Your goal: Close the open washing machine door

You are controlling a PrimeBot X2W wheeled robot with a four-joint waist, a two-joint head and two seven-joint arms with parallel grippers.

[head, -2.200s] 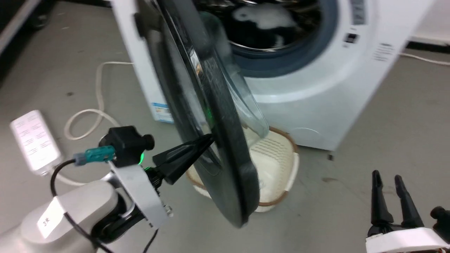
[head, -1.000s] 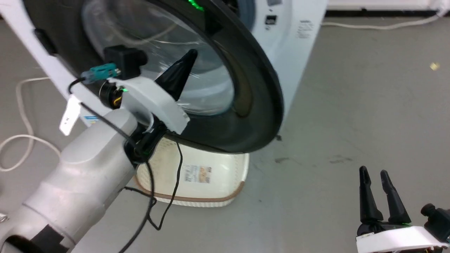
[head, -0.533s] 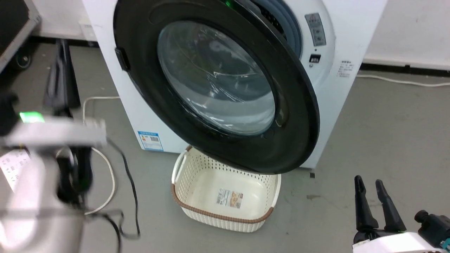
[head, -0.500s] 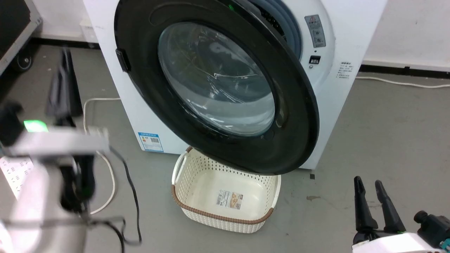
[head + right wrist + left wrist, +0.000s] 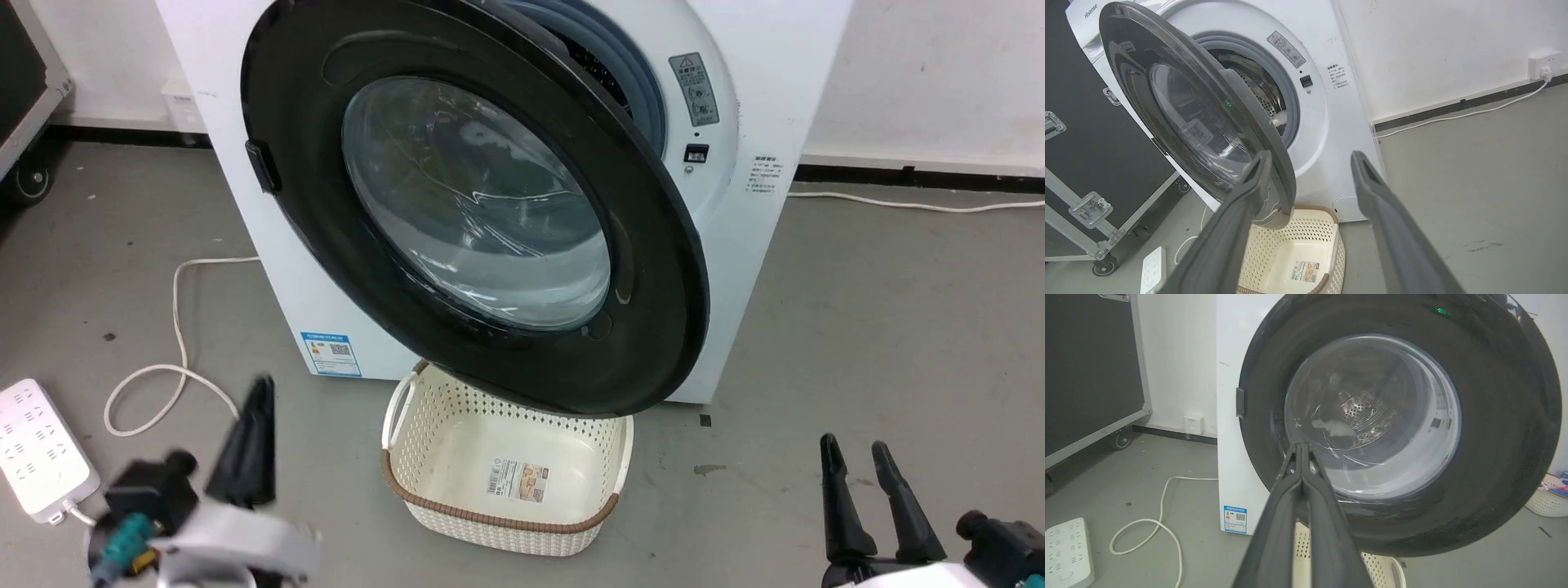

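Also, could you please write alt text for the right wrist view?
The washing machine door stands partly open before the white washing machine, over a cream basket on the floor; the open right claw points toward them.

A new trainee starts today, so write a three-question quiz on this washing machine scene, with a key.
1. True or false: the washing machine door is latched shut.
2. The left gripper and right gripper are: A both shut; B left shut, right open; C both open.
3. What stands on the floor under the door's lower edge?
Key: 1 false, it stands ajar; 2 B; 3 the cream basket.
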